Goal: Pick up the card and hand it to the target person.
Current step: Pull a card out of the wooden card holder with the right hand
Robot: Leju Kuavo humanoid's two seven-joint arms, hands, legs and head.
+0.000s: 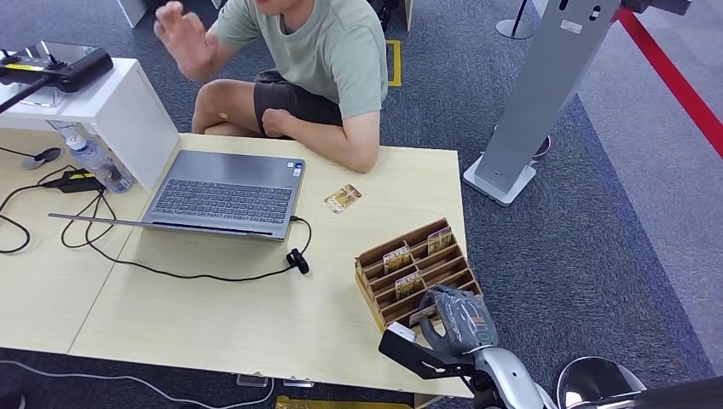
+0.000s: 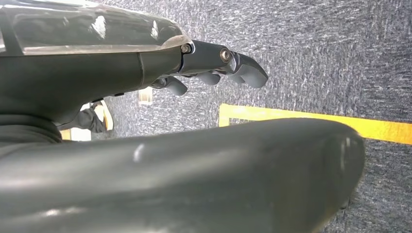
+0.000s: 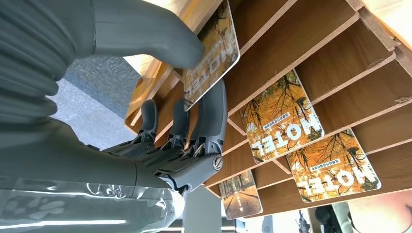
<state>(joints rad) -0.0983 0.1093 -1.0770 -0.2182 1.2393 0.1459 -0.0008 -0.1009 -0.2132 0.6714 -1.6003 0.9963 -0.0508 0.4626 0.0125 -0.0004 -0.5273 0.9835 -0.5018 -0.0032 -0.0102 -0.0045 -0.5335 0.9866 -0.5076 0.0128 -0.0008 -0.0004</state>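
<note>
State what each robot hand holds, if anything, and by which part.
The right hand pinches a hotel card at the wooden rack, thumb on its printed face, a finger behind, near one end. The left hand holds nothing.

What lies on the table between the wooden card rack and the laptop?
In the head view, a loose card and a small black clip on its cable.

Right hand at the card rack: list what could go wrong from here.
1. The right hand pinches the card only between thumb and a finger near its edge, so it might slip or twist when lifted out.
2. The other fingers lie against the wooden rack, which sits near the table corner; pulling could drag or tip it.
3. Neighbouring cards stand loosely in their slots and may get knocked out.
</note>
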